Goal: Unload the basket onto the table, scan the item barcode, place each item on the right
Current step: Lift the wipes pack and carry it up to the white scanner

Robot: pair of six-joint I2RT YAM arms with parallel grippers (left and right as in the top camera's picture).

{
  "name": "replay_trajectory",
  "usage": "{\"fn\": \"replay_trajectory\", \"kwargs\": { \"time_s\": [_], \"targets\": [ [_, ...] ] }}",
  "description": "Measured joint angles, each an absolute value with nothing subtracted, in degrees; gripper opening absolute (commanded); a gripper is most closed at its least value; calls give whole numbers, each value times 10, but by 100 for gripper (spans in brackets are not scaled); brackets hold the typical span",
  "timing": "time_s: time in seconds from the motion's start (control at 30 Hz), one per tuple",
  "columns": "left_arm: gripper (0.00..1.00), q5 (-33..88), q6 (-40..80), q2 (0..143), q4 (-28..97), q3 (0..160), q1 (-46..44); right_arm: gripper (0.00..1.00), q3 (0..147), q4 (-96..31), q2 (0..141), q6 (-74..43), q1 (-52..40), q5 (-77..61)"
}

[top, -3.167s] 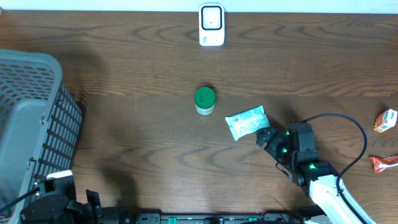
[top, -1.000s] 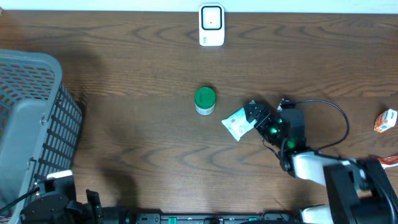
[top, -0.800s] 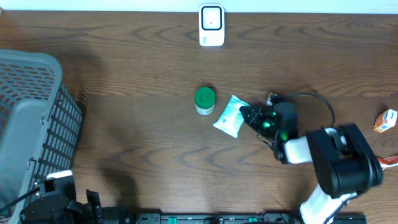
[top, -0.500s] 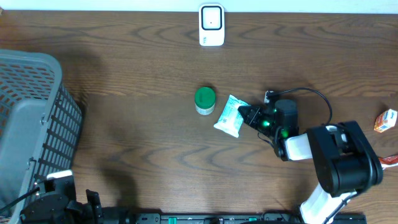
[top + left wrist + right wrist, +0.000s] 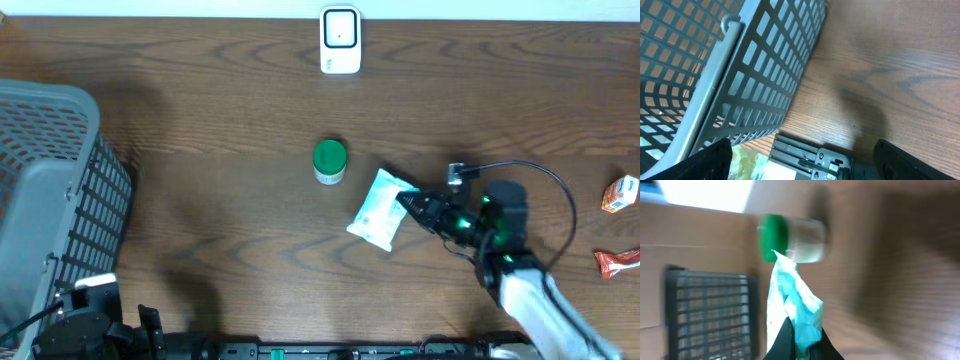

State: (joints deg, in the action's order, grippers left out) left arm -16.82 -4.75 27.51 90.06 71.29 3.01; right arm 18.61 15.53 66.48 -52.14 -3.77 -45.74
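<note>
Teal-and-white plastic packet (image 5: 380, 208) is pinched by the closed right fingers (image 5: 416, 204), left fingers (image 5: 715, 157) wide and empty; next, its barcode should face the white scanner (image 5: 340, 40).

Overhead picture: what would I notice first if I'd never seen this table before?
Probably the right gripper, with little green lights glowing behind it, shut on one edge of a white-and-teal packet near the middle of the table. Just up and left of the packet stands a jar with a bright green lid. A big grey basket fills the left side.
</note>
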Motion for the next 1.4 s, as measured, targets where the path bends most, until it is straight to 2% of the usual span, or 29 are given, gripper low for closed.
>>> {"fn": "replay_trajectory", "kwargs": {
  "time_s": [0.33, 0.83, 0.97, 1.1, 1.4],
  "targets": [
    [90, -168, -48, 275, 900, 713, 30, 2, 186, 149, 498, -565, -34, -493],
    [90, -168, -48, 275, 900, 713, 30, 1, 228, 200, 532, -560, -34, -489],
    [90, -168, -48, 275, 900, 713, 30, 1, 319, 179, 592, -515, -35, -439],
    [90, -168, -48, 275, 900, 713, 30, 1, 445, 100, 681, -442, -49, -350],
    [90, -169, -48, 275, 901, 713, 30, 1, 792, -97, 919, -223, -152, -91]
  ]
}}
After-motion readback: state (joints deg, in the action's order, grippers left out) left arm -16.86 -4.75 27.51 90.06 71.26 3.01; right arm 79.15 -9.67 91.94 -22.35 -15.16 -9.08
